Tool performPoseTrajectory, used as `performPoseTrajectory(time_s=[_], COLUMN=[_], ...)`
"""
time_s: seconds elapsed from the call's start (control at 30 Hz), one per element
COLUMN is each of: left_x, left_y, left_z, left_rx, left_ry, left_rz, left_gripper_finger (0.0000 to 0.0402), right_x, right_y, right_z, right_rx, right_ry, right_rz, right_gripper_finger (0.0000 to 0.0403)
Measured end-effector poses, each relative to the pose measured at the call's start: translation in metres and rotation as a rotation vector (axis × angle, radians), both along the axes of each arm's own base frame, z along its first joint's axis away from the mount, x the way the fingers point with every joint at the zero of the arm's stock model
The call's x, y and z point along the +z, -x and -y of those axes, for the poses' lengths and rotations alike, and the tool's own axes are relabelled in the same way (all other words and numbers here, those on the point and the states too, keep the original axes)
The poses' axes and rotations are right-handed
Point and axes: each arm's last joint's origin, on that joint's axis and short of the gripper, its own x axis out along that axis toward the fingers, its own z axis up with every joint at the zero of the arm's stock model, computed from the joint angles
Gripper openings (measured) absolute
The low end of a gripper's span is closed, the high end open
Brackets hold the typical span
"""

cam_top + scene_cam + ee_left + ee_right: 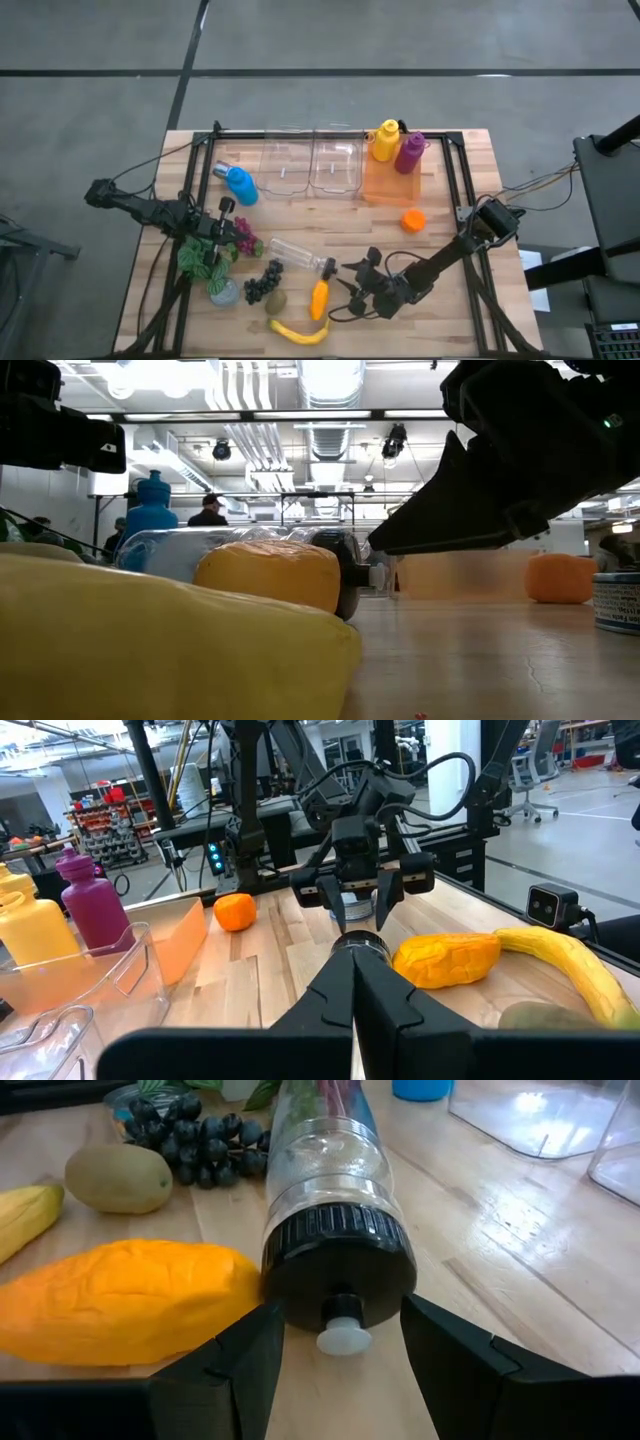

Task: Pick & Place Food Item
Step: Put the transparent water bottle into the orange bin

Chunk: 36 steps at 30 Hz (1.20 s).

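A clear bottle [298, 256] lies on its side on the table, its black cap [340, 1270] toward my right gripper [345, 1370]. That gripper is open and low over the table, with one finger on each side of the cap's spout end. An orange-yellow fruit [120, 1310] lies beside the cap, just outside one finger. Nearby lie a kiwi [118, 1177], dark grapes [190, 1135] and a banana [300, 332]. My left gripper [355, 990] is shut and level above the table's left side [230, 226], holding nothing. My right gripper comes at the bottle's cap [340, 1295] almost level, from the table's right near side, along the bottle's length. Its fingers [250, 1360] stand close on both sides of the cap. Whether they touch the cap or the fruit cannot be told.
Two clear tubs [310, 165] and an orange tray [388, 185] with a yellow bottle [385, 140] and a purple one [409, 152] stand at the far edge. A blue bottle [240, 185], an orange [413, 220] and a leafy plant [205, 260] also sit on the table.
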Motion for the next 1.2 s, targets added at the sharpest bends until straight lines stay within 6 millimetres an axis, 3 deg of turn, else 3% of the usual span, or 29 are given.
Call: performPoseTrajectory(time_s=[0.23, 0.43, 0.53, 0.87, 1.2], left_x=[0.0, -0.0001, 0.0, -0.0001, -0.0001], left_y=[0.0, 0.0, 0.0, 0.0, 0.0], left_z=[0.0, 0.0, 0.0, 0.0, 0.0], left_rx=[0.0, 0.0, 0.0, 0.0, 0.0], left_ry=[0.0, 0.0, 0.0, 0.0, 0.0], left_rz=[0.0, 0.0, 0.0, 0.0, 0.0], left_gripper_finger=[0.0001, 0.0001, 0.0001, 0.0001, 0.0001], right_x=[-0.0007, -0.004, -0.0044, -0.0055, -0.0058], right_y=[0.0009, 0.0017, 0.0018, 0.0018, -0.0006], right_z=[0.0012, 0.0012, 0.0013, 0.0032, 0.0076], right_rx=[-0.039, -0.007, 0.0, -0.023, -0.04], right_ry=[-0.028, -0.003, 0.009, -0.022, -0.025], right_rz=[0.02, -0.008, -0.016, -0.014, -0.014], right_gripper_finger=[0.0205, 0.0266, 0.0277, 0.0232, 0.0228])
